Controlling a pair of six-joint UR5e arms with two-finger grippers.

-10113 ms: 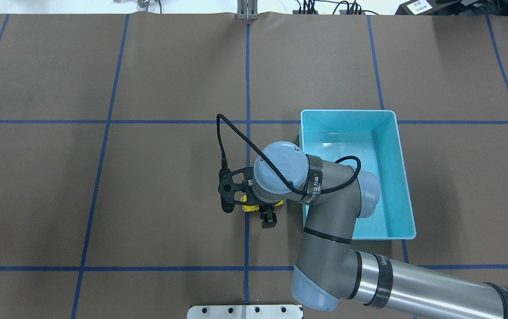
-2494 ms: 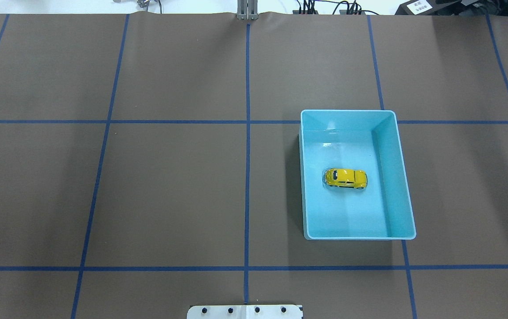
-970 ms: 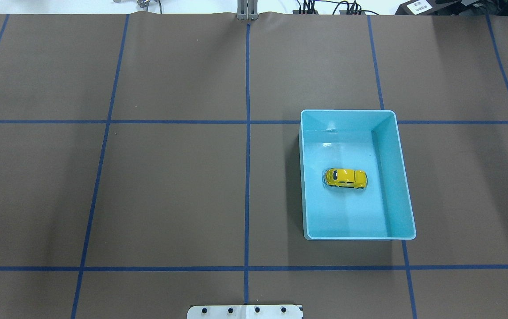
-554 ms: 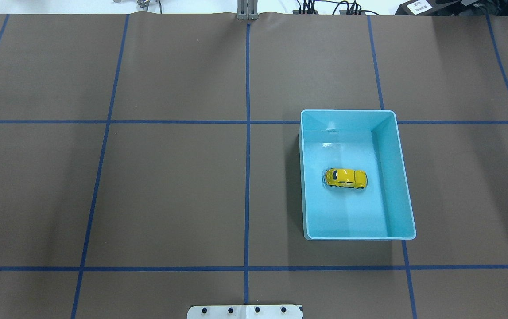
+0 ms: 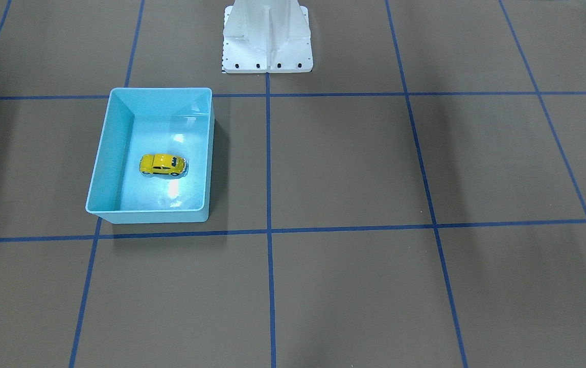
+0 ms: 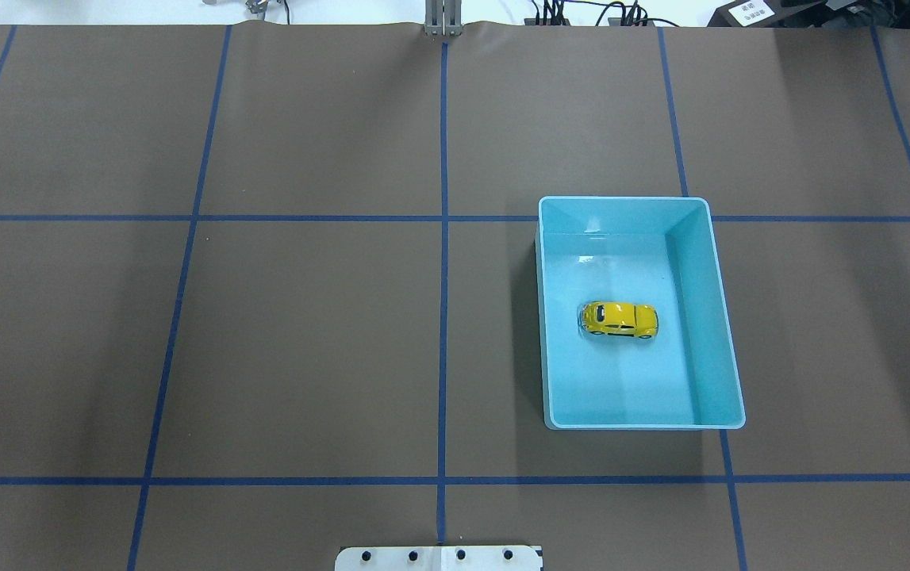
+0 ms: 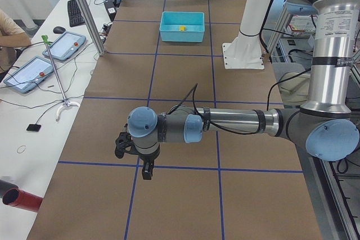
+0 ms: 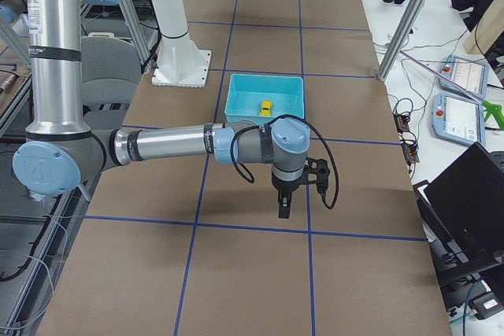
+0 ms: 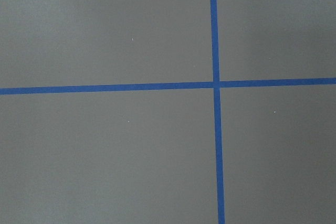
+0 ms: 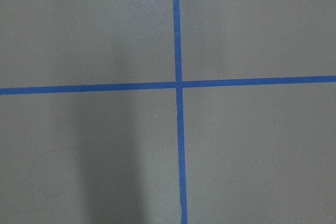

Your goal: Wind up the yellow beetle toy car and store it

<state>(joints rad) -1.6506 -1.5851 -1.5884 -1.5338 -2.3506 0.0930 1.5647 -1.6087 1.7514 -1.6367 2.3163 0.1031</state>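
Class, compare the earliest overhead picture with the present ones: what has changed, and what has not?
The yellow beetle toy car went rightward from the table into the light blue bin, where it lies free. The right gripper, then down over the car, has withdrawn out of the overhead view. The bin stayed put.

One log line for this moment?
yellow beetle toy car: upright in light blue bin | left gripper: clear of bin, state unclear | right gripper: clear of bin, state unclear | stage: stored
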